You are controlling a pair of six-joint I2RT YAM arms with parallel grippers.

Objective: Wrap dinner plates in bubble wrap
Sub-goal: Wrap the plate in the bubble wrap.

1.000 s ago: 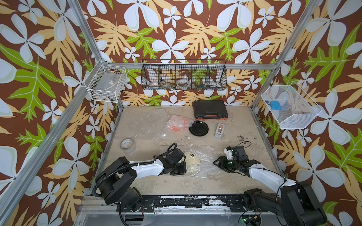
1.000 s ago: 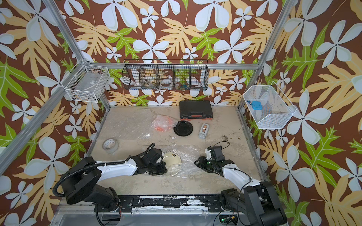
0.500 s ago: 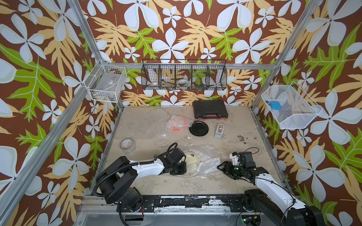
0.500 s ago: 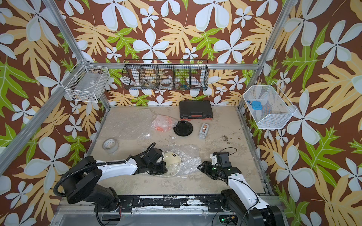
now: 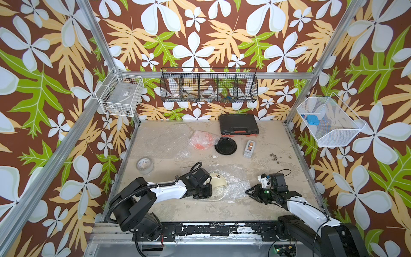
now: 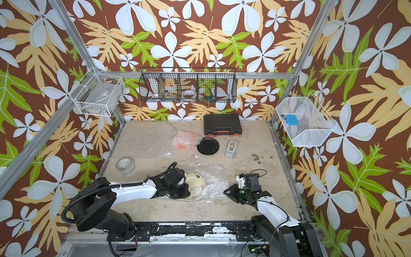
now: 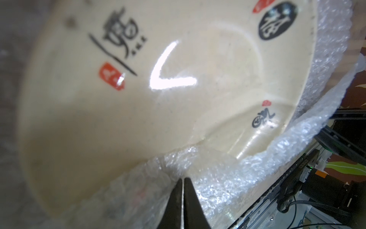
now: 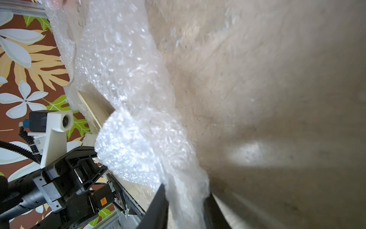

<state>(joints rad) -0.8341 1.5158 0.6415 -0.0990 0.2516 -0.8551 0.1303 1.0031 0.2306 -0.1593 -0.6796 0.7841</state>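
The cream plate lies on the beige, rough surface, on top of a crinkled clear sheet of bubble wrap. In the left wrist view the plate is glossy and round, with dark brush characters and small red stamps, and the bubbly sheet is folded over one part of its rim.

The left hand is clenched; its two thin black fingers are pressed together and pinch the peak of this fold. The right hand grasps the opposite end of the sheet, which is bunched between its fingers.

Further back, the orange plate sits inside shiny wrinkled wrap, touching the bare black plate. A flat second sheet lies beside them, near a whitish tape roll.
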